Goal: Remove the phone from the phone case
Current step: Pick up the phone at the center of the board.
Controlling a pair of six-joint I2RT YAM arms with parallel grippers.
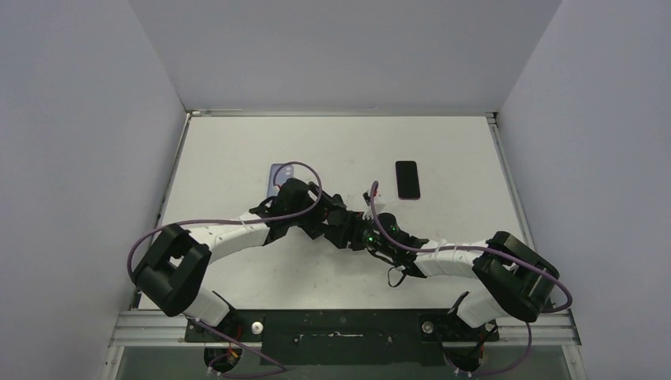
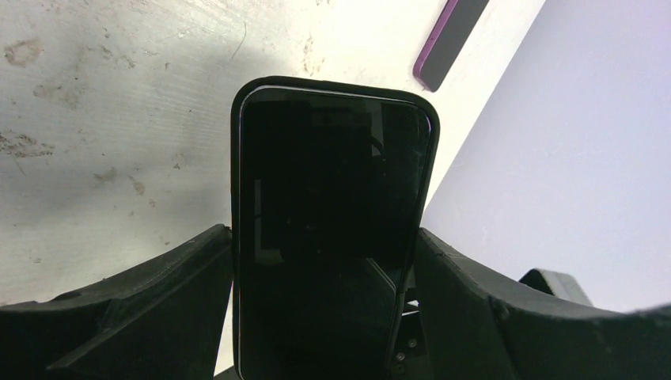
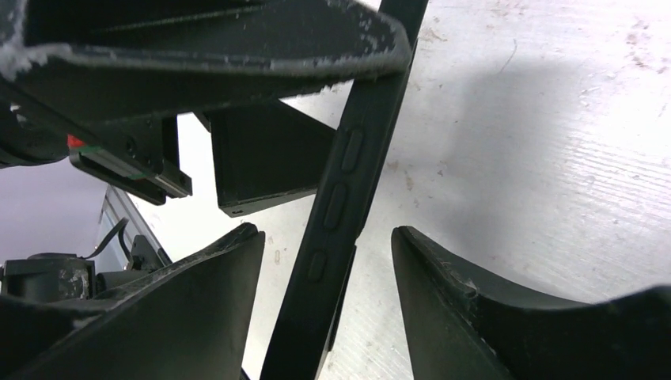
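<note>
The 2 arms reach in and meet over the middle of the white table [image 1: 237, 158], each bent at the elbow. The left gripper [image 2: 324, 261] holds the phone [image 2: 332, 182], 1 finger pressed on each long side. The phone is off the table and sits inside its black case [image 2: 235, 158], its dark screen facing the left wrist camera. The right gripper [image 3: 324, 261] is open, with the thin edge of the case between its fingers [image 3: 475, 317] and a gap on both sides. That edge has 3 button bumps [image 3: 336, 198]. A second phone [image 1: 407, 180] with a purple edge lies flat farther back, well apart.
</note>
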